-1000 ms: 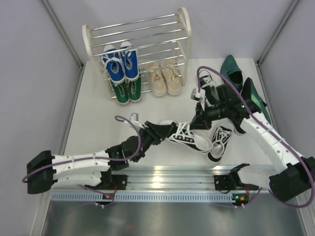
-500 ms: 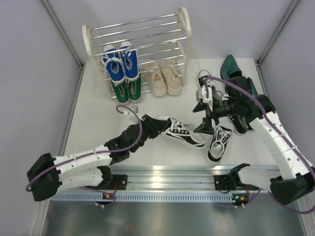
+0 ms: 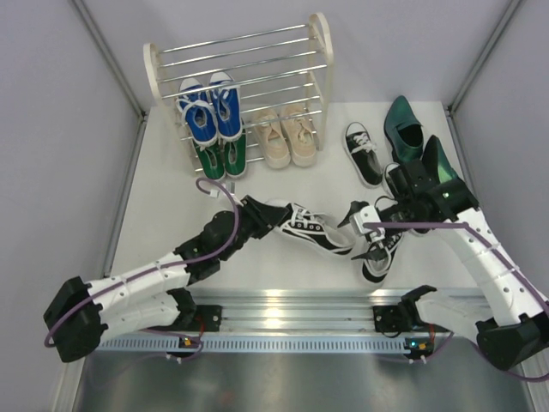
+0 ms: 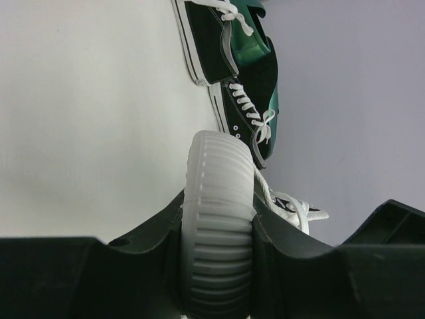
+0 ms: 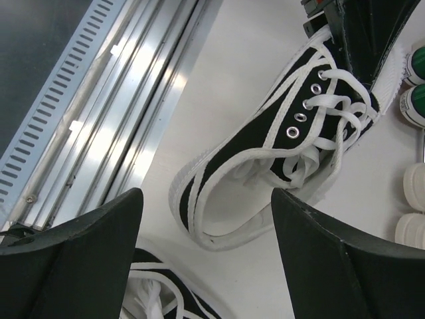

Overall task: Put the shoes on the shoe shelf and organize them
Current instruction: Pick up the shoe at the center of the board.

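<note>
Shelving step: left gripper [image 3: 264, 213] pinches black sneaker [image 3: 317, 233] by its toe. The right gripper [image 3: 367, 233] is spread, empty. Next, probably: close it on the sneaker's heel.

This is looking like a robotics lab test cell rather than a home. Plain grey walls [image 3: 60, 103] are boxing in a white tabletop [image 3: 163, 206]. An aluminium rail [image 3: 292, 313] is running along its near edge, with a left arm [image 3: 137, 287] and a right arm [image 3: 502, 270] trailing purple cables [image 3: 420, 227].
</note>
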Controlling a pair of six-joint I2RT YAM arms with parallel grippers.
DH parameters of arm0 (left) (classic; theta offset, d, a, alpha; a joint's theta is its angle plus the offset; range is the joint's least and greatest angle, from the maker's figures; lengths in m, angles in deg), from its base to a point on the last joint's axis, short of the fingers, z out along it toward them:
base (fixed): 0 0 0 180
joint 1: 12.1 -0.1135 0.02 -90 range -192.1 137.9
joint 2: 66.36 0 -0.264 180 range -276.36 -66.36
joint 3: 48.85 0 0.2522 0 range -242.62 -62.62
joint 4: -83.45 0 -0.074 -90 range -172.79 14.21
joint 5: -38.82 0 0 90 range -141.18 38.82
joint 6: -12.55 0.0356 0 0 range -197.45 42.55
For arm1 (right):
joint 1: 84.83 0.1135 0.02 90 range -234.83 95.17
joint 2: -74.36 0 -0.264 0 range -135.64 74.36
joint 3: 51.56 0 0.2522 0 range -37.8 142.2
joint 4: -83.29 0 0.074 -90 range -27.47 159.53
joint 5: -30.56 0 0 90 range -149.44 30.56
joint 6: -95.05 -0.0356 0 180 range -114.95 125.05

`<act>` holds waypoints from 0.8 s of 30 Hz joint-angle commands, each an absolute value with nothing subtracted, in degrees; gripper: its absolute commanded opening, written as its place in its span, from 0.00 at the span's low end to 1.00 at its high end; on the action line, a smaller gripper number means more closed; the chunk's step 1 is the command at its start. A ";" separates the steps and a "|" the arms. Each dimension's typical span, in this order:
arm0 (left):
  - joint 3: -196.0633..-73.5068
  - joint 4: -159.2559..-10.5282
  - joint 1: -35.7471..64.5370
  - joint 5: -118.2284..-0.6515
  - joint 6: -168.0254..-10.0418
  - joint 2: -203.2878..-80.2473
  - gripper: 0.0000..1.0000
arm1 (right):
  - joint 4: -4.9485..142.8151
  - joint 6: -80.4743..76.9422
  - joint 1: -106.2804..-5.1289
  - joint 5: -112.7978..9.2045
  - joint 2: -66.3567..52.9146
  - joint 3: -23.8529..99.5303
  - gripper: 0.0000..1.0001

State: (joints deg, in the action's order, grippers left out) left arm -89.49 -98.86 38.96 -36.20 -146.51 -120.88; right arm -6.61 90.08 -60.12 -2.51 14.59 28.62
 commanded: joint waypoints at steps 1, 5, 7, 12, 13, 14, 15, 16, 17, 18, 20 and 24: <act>-90.13 -107.31 38.61 -38.52 -148.73 -121.03 0.00 | -10.36 91.97 -59.17 -3.53 13.28 28.83 0.77; -90.21 -108.54 38.26 -38.79 -148.65 -121.38 0.00 | -9.66 91.54 -58.29 -6.79 11.78 26.63 0.66; -90.30 -108.54 38.08 -38.87 -148.73 -121.56 0.00 | -8.70 91.10 -58.20 -7.23 11.61 25.49 0.63; -90.13 -109.24 37.99 -38.96 -149.17 -121.64 0.00 | -5.98 89.52 -57.06 -9.33 11.87 22.86 0.57; -90.04 -109.50 37.91 -38.96 -149.35 -121.73 0.00 | -4.40 89.25 -56.88 -10.91 11.70 22.41 0.55; -90.04 -109.77 37.91 -39.14 -149.35 -121.82 0.00 | -3.26 88.12 -56.62 -11.62 11.61 21.97 0.53; -90.04 -110.03 37.91 -39.31 -149.52 -121.99 0.00 | -2.55 87.84 -56.44 -12.23 11.17 21.27 0.49; -90.12 -110.64 37.91 -39.49 -149.70 -122.26 0.00 | -2.02 88.19 -56.36 -13.20 11.08 21.01 0.45; -90.04 -110.91 37.82 -39.58 -149.70 -122.43 0.00 | -1.06 88.28 -56.09 -13.47 10.82 20.92 0.41; -90.21 -111.17 37.82 -39.93 -149.79 -122.96 0.00 | -0.35 88.02 -56.00 -13.64 10.55 20.74 0.35; -90.13 -111.61 37.82 -40.19 -149.96 -123.23 0.00 | 1.32 86.88 -55.65 -14.35 10.55 20.83 0.31; -90.04 -112.93 37.82 -40.11 -150.23 -124.10 0.00 | 0.71 87.66 -55.04 -14.53 10.11 22.05 0.06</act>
